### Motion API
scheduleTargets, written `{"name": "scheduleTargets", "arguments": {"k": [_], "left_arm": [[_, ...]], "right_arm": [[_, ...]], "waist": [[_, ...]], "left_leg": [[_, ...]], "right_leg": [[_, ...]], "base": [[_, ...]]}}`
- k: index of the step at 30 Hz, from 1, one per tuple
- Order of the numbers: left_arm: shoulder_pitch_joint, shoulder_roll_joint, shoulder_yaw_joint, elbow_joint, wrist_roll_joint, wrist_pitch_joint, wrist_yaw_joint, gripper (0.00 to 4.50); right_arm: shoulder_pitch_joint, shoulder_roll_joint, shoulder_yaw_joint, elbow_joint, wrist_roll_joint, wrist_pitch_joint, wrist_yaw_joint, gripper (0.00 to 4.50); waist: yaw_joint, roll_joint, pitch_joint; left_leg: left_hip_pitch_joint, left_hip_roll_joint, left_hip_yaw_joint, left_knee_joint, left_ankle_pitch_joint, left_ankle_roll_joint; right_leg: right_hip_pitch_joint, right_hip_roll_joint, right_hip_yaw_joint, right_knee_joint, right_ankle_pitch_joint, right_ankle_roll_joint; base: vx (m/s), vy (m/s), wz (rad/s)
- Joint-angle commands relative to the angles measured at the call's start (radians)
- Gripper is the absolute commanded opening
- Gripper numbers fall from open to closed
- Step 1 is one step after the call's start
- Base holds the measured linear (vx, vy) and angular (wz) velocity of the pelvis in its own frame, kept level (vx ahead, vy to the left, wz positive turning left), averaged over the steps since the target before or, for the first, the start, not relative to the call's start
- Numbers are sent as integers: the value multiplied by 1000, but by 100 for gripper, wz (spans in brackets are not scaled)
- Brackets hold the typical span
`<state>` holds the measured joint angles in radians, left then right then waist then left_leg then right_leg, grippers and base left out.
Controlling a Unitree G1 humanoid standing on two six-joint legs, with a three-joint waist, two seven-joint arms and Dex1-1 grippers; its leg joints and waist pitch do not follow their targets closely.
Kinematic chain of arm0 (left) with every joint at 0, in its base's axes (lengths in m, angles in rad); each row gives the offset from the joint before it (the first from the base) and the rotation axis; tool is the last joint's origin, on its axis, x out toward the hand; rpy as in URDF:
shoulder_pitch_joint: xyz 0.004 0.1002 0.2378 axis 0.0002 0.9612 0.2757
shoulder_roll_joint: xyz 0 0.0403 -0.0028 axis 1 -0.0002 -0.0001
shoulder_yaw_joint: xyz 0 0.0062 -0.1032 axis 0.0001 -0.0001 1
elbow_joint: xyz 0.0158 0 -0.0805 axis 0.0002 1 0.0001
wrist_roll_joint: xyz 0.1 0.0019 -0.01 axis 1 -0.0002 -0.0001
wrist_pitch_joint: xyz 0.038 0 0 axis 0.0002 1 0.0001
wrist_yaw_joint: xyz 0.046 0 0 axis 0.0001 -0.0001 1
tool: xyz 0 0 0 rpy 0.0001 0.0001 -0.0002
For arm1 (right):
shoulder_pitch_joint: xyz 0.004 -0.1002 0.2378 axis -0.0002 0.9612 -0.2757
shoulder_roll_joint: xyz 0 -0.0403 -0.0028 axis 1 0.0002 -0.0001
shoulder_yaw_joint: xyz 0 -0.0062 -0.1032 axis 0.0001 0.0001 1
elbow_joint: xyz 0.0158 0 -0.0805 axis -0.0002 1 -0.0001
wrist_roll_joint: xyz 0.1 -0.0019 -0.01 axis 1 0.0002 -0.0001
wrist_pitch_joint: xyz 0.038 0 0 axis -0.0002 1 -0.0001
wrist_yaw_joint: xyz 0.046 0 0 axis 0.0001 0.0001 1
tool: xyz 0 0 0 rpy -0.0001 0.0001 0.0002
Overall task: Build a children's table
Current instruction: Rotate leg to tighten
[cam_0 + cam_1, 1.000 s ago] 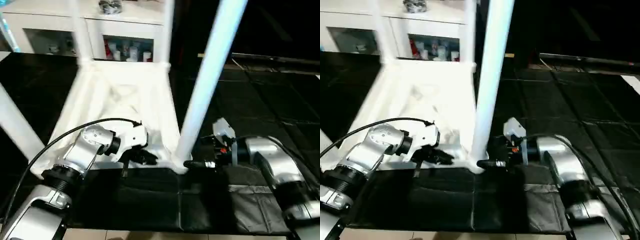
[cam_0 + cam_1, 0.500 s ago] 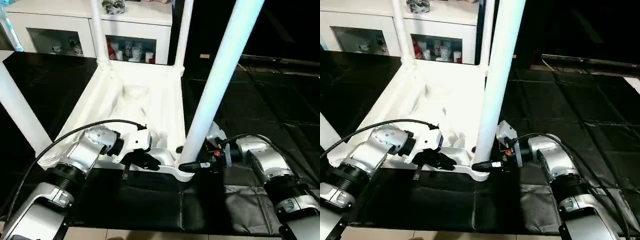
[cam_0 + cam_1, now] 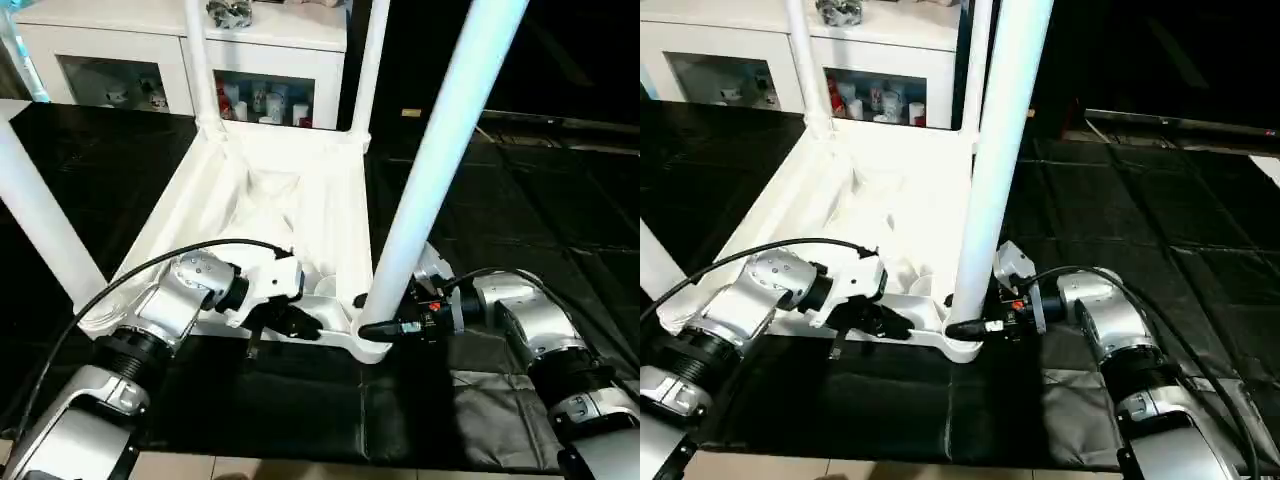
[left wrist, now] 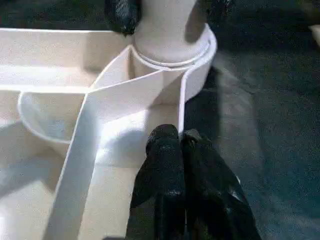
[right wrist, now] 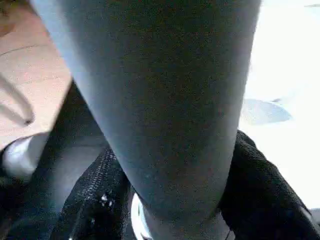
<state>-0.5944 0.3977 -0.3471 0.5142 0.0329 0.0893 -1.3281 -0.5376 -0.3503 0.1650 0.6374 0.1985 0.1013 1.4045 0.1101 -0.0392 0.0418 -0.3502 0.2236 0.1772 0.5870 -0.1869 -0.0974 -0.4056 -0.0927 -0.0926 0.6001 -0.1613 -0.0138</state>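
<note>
**Holding the near table leg**

My right end effector (image 3: pixel 970 327) hugs the near leg (image 3: pixel 430 170) at its base. My left end effector (image 4: pixel 172 150), fingers pressed together, grips the near rim of the upside-down table top (image 3: pixel 270 200) on the black floor (image 3: pixel 520 200).

Head views sharp, high contrast: white table top (image 3: pixel 270 200) blown out by overhead glare, ribs washed away; black floor mat (image 3: pixel 520 200) very dark. Near leg (image 3: pixel 440 150) tinted bluish. Right wrist view dim, leg (image 5: pixel 160 100) out of focus. Left wrist view soft, warm cast.
</note>
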Motion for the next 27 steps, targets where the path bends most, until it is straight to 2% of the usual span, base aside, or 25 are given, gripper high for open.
{"name": "scheduleTargets", "arguments": {"k": [1, 3, 4, 6, 10, 12, 13, 15, 19, 20, 21, 22, 23, 24, 25, 27], "left_arm": [[25, -58, 35, -56, -2, 104, 162, 0], [43, -86, 57, -92, -7, 164, 225, 0], [51, -109, 70, -108, -9, 202, 267, 0], [60, -145, 83, -127, -9, 245, 324, 0], [19, -286, 132, -70, 10, 301, 556, 0], [-5, -326, 147, -44, 20, 313, 635, 0], [-18, -337, 147, -29, 29, 310, 663, 0], [-28, -348, 146, -20, 39, 314, 690, 0], [-32, -344, 118, -30, 71, 330, 696, 0], [-24, -333, 109, -39, 76, 339, 682, 0], [-21, -331, 108, -43, 77, 344, 681, 0], [-17, -323, 106, -47, 79, 347, 676, 0], [-13, -317, 104, -50, 82, 348, 673, 0], [-13, -313, 106, -47, 86, 349, 676, 0], [-12, -304, 107, -44, 89, 348, 672, 0], [-14, -277, 109, -34, 92, 338, 657, 0]], "right_arm": [[35, 46, -13, -37, -12, 22, -148, 210], [55, 72, -26, -57, -28, 42, -248, 208], [68, 92, -36, -77, -31, 66, -305, 207], [85, 126, -53, -107, -31, 107, -386, 205], [89, 264, -91, -138, -73, 196, -685, 202], [81, 307, -88, -137, -96, 204, -771, 202], [73, 332, -93, -130, -103, 198, -820, 202], [65, 362, -102, -125, -110, 198, -884, 200], [43, 391, -122, -102, -110, 209, -959, 200], [40, 399, -139, -101, -94, 208, -964, 253], [41, 402, -143, -106, -90, 212, -966, 253], [45, 401, -148, -115, -85, 217, -963, 273], [49, 401, -152, -123, -80, 221, -960, 273], [53, 405, -158, -136, -78, 229, -963, 273], [59, 403, -164, -147, -77, 230, -963, 294], [76, 375, -156, -174, -78, 199, -922, 303]], "waist": [[-11, -1, -54], [-14, -2, -52], [-28, -5, -48], [-40, -10, -49], [-65, -9, -50], [-71, -9, -49], [-69, -4, -51], [-72, -4, -52], [-74, -2, -55], [-75, -3, -55], [-74, -2, -55], [-74, -2, -54], [-74, -6, -55], [-73, -4, -56], [-73, -6, -54], [-71, -4, -53]], "left_leg": [[7, 14, 4, -74, -249, 14], [5, 15, 2, -77, -250, 2], [2, 9, 0, -79, -274, -6], [-5, 4, -5, -78, -277, -4], [-4, 1, -4, -74, -274, 7], [-1, -3, -5, -73, -284, 0], [2, -2, -7, -74, -282, 2], [-5, -1, -7, -77, -270, 8], [-7, 3, -7, -80, -262, 13], [-8, 3, -6, -80, -258, 13], [-7, 3, -5, -79, -254, 15], [-9, 3, -4, -80, -246, 19], [-9, 3, -3, -80, -243, 21], [-8, 3, -3, -79, -228, 23], [-7, 2, -1, -79, -225, 25], [-7, 3, -1, -80, -229, 25]], "right_leg": [[46, -53, 47, -75, -354, -181], [47, -53, 48, -75, -372, -169], [47, -49, 43, -85, -456, -134], [50, -51, 38, -93, -521, -99], [38, -45, 38, -102, -520, -88], [36, -44, 33, -107, -549, -75], [35, -46, 34, -109, -545, -72], [38, -45, 37, -105, -498, -79], [41, -43, 39, -95, -421, -100], [42, -43, 40, -93, -397, -107], [43, -45, 42, -91, -377, -116], [46, -44, 42, -89, -362, -122], [46, -44, 43, -89, -358, -123], [47, -45, 44, -86, -342, -128], [46, -44, 44, -88, -341, -129], [47, -45, 44, -89, -353, -127]], "base": [[0, 0, 0], [0, 0, 0], [0, 0, 0], [0, 0, 0], [0, 0, 0], [0, 0, 0], [0, 0, 0], [0, 0, 0], [0, 0, 0], [0, 0, 0], [0, 0, 0], [0, 0, 0], [0, 0, 0], [0, 0, 0], [0, 0, 0], [0, 0, 0]]}}
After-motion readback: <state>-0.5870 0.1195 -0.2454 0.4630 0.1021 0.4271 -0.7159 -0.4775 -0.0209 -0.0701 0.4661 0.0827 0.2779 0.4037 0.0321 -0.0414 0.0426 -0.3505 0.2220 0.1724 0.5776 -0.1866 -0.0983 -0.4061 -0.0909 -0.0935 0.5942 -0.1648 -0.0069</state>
